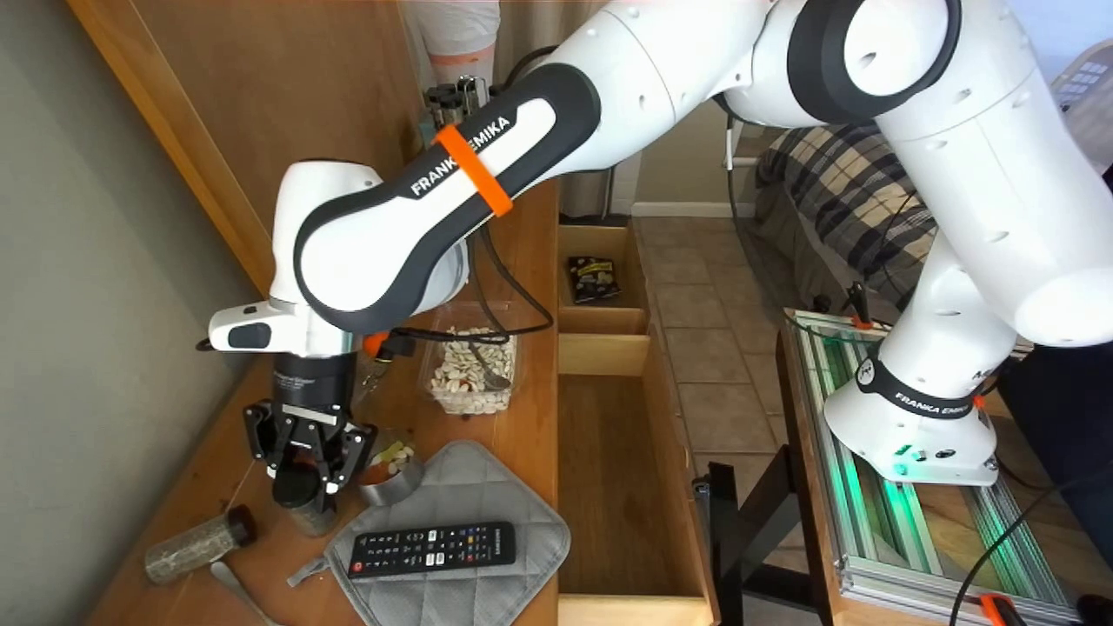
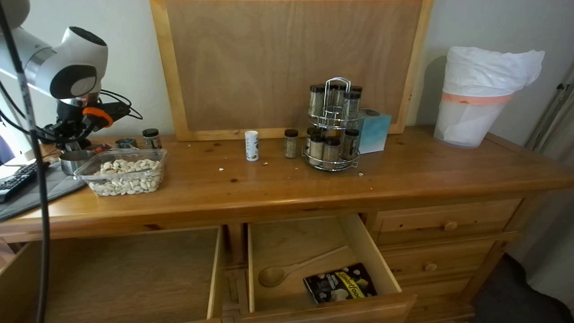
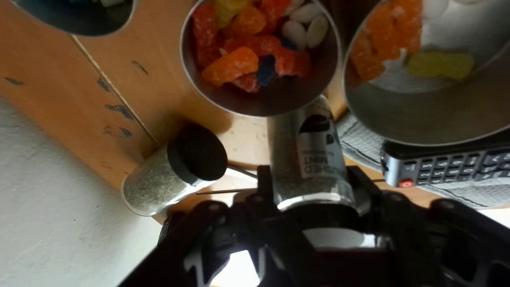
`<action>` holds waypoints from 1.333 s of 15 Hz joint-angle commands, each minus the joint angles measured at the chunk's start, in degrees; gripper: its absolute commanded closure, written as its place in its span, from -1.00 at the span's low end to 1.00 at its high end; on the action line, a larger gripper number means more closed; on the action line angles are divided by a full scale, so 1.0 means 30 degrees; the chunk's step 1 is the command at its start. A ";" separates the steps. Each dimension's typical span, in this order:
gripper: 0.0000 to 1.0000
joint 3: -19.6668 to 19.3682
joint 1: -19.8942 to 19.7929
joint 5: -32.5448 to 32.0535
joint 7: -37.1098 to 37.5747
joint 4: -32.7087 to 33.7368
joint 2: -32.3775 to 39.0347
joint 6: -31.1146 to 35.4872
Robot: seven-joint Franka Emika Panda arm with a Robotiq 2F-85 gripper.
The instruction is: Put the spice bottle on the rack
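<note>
We have the mint spice bottle [image 3: 312, 159] in the gripper [image 1: 302, 482], jaws pinching it from both sides near the lid. Long axis about vertical: black lid up, base down toward the counter [image 1: 532, 417]; we can't tell if it touches. Label reads upside down in the wrist view. Just beside, another spice jar [image 1: 191, 549] lies on its side, lid toward ours. Near: metal cup [image 3: 279, 95] of gummy candies [image 3: 231, 67], Samsung remote [image 1: 432, 549] on grey quilted potholder [image 1: 474, 487]. Well apart along the counter, in an exterior view, we see the two-tier wire rack [image 2: 332, 122], black-lidded jars [image 2: 332, 150] on both tiers.
</note>
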 commanded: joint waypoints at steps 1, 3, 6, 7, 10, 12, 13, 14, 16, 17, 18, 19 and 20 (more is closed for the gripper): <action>0.53 -0.0215 -0.0054 0.0650 -0.0020 0.0397 -0.0561 -0.0505; 0.53 -0.0359 -0.0046 0.0634 0.0387 0.0404 -0.1119 -0.0771; 0.53 -0.0390 -0.0155 0.1025 0.1053 0.0093 -0.2126 -0.0684; 0.53 -0.0369 -0.0217 0.1258 0.1284 -0.0047 -0.2463 -0.0566; 0.53 -0.0388 -0.0410 0.2206 0.1903 -0.0623 -0.3634 -0.0277; 0.53 -0.0664 -0.0557 0.2806 0.2597 -0.1244 -0.4503 0.0001; 0.53 -0.0551 -0.0913 0.3546 0.2822 -0.1801 -0.5071 0.0205; 0.53 -0.0664 -0.1072 0.4081 0.3173 -0.2303 -0.5615 0.0319; 0.53 -0.1377 -0.1234 0.4757 0.4433 -0.4106 -0.7303 0.1045; 0.53 -0.1669 -0.1363 0.5177 0.4998 -0.5133 -0.8214 0.1498; 0.53 -0.1964 -0.1398 0.5475 0.5543 -0.5980 -0.8991 0.1807; 0.53 -0.2377 -0.1298 0.5570 0.6292 -0.6888 -0.9861 0.2080; 0.53 -0.2743 -0.1191 0.5593 0.6948 -0.7763 -1.0641 0.2315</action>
